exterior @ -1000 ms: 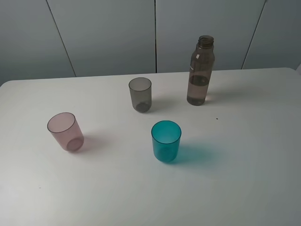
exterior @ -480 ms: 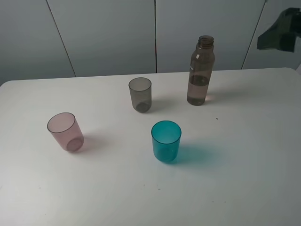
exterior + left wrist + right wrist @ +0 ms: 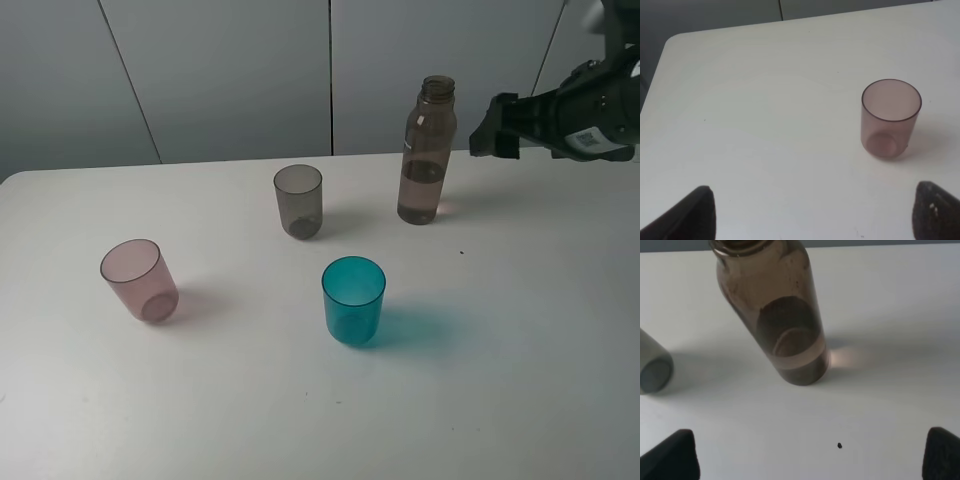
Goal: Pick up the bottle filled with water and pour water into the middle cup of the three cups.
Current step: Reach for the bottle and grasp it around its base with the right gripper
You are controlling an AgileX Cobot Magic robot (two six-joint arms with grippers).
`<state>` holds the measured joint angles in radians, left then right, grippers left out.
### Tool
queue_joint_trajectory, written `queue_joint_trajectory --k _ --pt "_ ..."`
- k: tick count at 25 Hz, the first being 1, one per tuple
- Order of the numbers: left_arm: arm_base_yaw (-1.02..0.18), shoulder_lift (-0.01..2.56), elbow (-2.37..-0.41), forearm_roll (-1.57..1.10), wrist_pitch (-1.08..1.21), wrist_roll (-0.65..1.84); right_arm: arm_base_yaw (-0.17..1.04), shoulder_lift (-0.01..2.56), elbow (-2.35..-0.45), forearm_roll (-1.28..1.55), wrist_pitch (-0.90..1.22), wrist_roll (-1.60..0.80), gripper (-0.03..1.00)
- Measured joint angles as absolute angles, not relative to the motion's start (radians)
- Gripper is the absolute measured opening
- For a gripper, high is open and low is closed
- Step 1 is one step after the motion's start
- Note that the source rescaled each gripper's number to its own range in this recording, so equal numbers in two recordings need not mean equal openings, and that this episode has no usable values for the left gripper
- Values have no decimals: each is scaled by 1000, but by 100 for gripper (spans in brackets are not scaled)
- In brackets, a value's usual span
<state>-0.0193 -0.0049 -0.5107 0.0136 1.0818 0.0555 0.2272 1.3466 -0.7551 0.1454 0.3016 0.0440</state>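
worktop: white, matte, rounded corners | wall: grey panels, thin dark vertical seams | light: soft, diffuse

The middle cup is pictured on the tabletop, with the bottle stood upright to its right and slightly behind. A second cup is set in front of it, a little rightward; a third cup is set to its front left, well apart. The right tool is held farther right of the middle cup, beyond the bottle and apart from it.
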Motion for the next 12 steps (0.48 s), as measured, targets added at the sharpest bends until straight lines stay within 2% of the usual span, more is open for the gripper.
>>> queue_joint_trajectory --k 5,12 --pt "-19 -5 -511 14 1082 55 227 1426 -630 137 83 48 100" --pt "-19 -5 -511 14 1082 55 227 1514 -502 -41 -205 125 100"
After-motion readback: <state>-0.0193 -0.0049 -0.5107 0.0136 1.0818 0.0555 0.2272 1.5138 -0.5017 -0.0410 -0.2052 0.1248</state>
